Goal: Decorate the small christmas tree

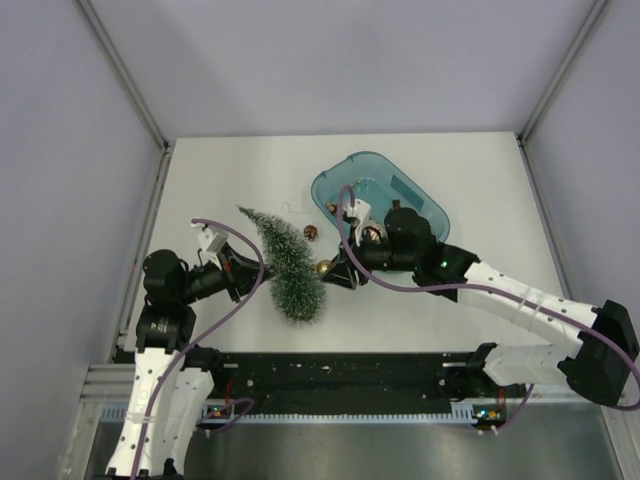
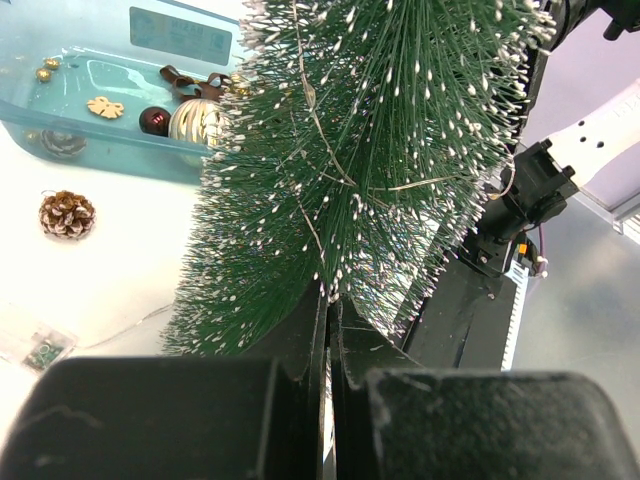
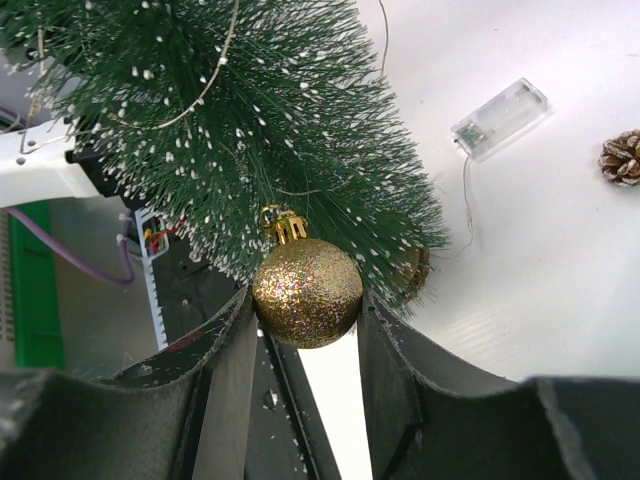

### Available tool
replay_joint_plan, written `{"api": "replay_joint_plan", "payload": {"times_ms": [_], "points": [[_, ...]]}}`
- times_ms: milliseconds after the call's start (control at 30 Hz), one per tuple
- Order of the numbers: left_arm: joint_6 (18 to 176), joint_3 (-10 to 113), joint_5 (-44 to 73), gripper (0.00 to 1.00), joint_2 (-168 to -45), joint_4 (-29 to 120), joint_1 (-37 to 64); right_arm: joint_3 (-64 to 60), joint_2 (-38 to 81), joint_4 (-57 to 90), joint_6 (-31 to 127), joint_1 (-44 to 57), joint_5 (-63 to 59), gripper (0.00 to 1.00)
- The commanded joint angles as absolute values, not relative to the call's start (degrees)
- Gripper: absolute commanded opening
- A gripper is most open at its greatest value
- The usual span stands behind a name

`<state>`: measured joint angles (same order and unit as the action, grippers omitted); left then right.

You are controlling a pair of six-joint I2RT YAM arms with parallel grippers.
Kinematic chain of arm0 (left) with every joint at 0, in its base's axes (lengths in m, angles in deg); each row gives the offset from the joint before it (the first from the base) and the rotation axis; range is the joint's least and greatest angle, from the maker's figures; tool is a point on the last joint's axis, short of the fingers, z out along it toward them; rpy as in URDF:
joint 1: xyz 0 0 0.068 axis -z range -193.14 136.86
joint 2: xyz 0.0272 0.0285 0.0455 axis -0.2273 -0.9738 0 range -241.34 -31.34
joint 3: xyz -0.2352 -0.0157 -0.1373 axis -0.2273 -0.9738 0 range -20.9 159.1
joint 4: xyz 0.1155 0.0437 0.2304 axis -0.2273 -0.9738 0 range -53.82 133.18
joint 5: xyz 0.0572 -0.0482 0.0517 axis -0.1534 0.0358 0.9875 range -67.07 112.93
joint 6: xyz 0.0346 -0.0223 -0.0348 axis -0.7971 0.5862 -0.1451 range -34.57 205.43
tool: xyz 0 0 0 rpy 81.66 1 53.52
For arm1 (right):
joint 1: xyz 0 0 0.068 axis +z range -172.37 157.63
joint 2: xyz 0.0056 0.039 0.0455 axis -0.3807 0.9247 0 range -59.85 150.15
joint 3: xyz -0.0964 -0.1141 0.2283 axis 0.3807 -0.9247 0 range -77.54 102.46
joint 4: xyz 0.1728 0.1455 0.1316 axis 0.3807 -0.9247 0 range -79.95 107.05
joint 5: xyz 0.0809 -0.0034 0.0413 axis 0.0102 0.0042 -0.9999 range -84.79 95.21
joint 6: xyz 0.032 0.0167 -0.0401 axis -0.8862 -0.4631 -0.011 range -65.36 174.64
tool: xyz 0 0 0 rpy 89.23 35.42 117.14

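Top view: the small christmas tree (image 1: 290, 265) is held tilted above the white desk (image 1: 220, 170). Its tip points far-left and its wide skirt points toward me, just left of the teal tray (image 1: 420, 200). My left pincer (image 1: 243, 272) meets its left flank. My right pincer (image 1: 337, 268) holds a gold glitter ball (image 1: 323, 267) against its right flank. I cannot make out the tree's base.

Left wrist view: the left pincer is clenched almost flat, with bristles fanning up out of it. I cannot see whether it nips the stem or only bristles. I judge the tree light, with springy bristles that slip easily, so the stem low down is the firmer hold.

Right wrist view: the right pincer is clamped on the ball, whose gold cap sits among the lower bristles. Whether its loop has caught a branch is hidden. A battery box (image 3: 500, 118) lies on the desk beyond, and a pine cone (image 3: 622, 158) is cut off at the right edge.
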<state>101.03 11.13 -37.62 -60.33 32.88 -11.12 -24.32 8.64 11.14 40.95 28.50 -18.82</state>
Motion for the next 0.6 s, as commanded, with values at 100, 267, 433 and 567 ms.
{"api": "replay_joint_plan", "payload": {"times_ms": [100, 267, 433, 567], "points": [[101.7, 10.6, -37.9, 0.00, -60.0, 34.1, -11.1, -22.6, 4.4, 11.3, 41.1, 29.7, -18.3, 0.13], [101.7, 10.4, -37.9, 0.00, -60.0, 34.0, -11.1, -20.5, 3.8, 10.5, 41.8, 29.7, -18.0, 0.13], [101.5, 10.5, -38.1, 0.00, -59.6, 33.7, -11.1, -19.6, 4.0, 10.1, 42.6, 29.8, -16.9, 0.13], [101.3, 10.5, -38.1, 0.00, -59.8, 33.3, -11.1, -18.4, 4.1, 9.0, 43.4, 29.8, -16.1, 0.13]]}}
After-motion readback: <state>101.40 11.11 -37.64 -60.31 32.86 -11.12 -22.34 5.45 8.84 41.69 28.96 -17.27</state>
